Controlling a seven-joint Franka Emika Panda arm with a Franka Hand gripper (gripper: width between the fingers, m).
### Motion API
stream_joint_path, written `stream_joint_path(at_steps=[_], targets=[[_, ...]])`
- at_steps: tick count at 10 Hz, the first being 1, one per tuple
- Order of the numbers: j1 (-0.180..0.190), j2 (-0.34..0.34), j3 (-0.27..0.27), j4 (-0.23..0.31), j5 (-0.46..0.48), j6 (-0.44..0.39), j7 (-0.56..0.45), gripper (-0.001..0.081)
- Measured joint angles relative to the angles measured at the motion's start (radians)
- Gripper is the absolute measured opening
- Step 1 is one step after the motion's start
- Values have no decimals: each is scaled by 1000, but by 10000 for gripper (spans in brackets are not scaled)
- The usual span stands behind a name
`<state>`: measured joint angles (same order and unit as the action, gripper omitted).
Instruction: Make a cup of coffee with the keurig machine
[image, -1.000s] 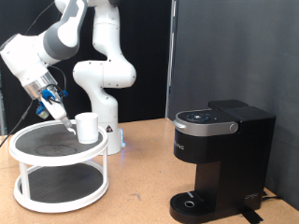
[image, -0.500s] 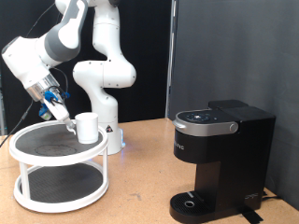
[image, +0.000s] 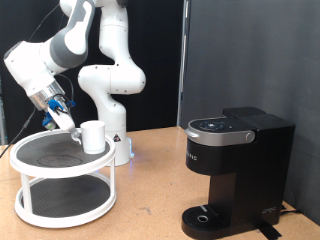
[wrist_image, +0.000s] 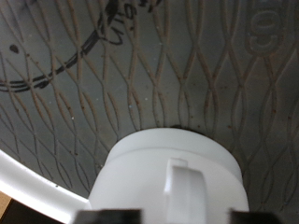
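Up on the rack (image: 30, 165), the cup (image: 93, 136) sits near its rim beside the pincer (image: 62, 118), whose spread I cannot tell; both views show the handle (wrist_image: 179, 182).

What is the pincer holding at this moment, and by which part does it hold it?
Nothing, as far as shows. The pincer hangs just beside the white cup on the round rack, facing its handle, but no finger is seen closed on it.

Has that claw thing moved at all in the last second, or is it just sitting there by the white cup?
Yes, slightly. Against the white cup, which stayed put on the round rack, the claw has crept a little toward the exterior view's right, closer to the cup.
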<state>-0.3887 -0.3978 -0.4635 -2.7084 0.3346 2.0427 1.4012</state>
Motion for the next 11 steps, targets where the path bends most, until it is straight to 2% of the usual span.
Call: stream_joint_path(at_steps=[1,5,8,10,11], targets=[[0,0,1,-2,0,2,0,42],[0,-2,1,0,0,-13,2,3],[-2,-21,1,52,-3,-155,38,2],[-2,-34,3,91,-43,-248,43,2],[-2,-33,2,88,-40,-240,43,2]])
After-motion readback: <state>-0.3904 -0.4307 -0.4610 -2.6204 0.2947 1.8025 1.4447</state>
